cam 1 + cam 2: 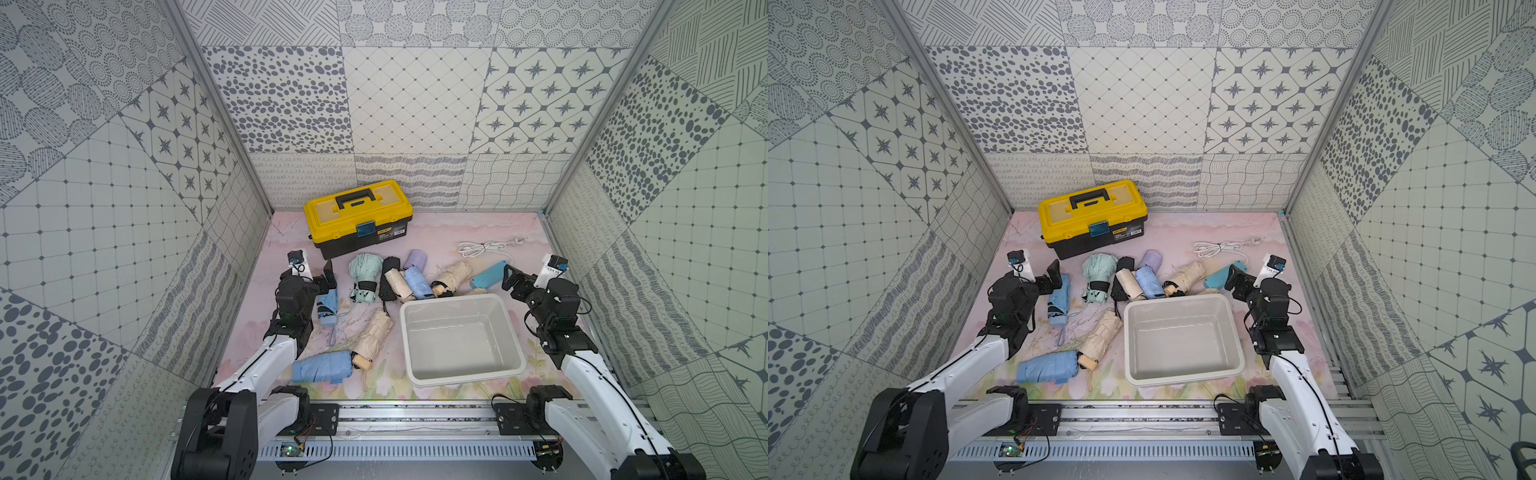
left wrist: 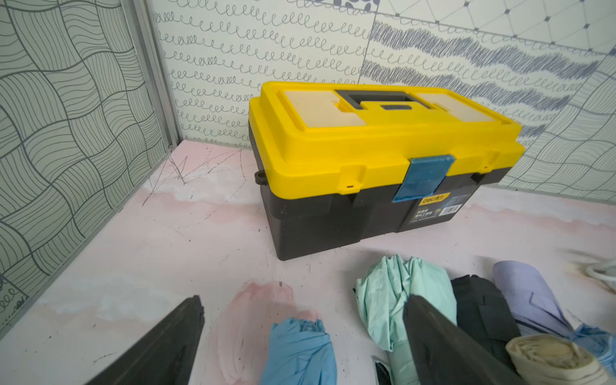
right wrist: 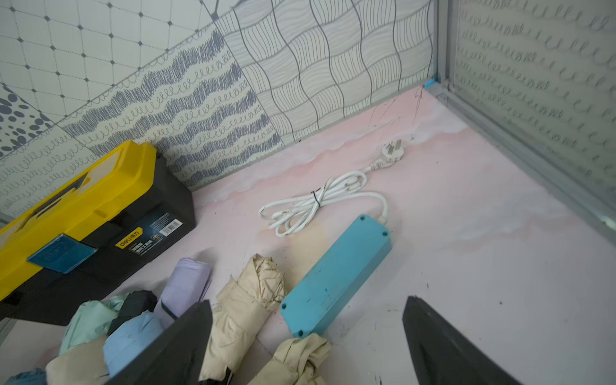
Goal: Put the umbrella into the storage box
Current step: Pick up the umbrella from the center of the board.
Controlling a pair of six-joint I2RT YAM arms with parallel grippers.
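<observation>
Several folded umbrellas lie on the pink floor in both top views. The white storage box (image 1: 457, 297) (image 1: 1177, 298) stands empty at the front right. My left gripper (image 1: 330, 274) (image 2: 305, 300) hangs open over the far end of a light blue umbrella (image 1: 328, 307) (image 2: 300, 350), holding nothing, with a mint umbrella (image 1: 365, 276) beside it. My right gripper (image 1: 509, 276) (image 3: 309, 301) is open behind the box's far right corner, empty, near a blue power strip. A beige umbrella (image 1: 376, 336) and a larger blue one (image 1: 322, 366) lie left of the box.
A yellow-and-black toolbox (image 1: 358, 218) stands shut against the back wall. A blue power strip (image 1: 488, 276) (image 3: 336, 276) with a bundled white cord (image 1: 482, 248) lies just ahead of my right gripper. Patterned walls close in on three sides.
</observation>
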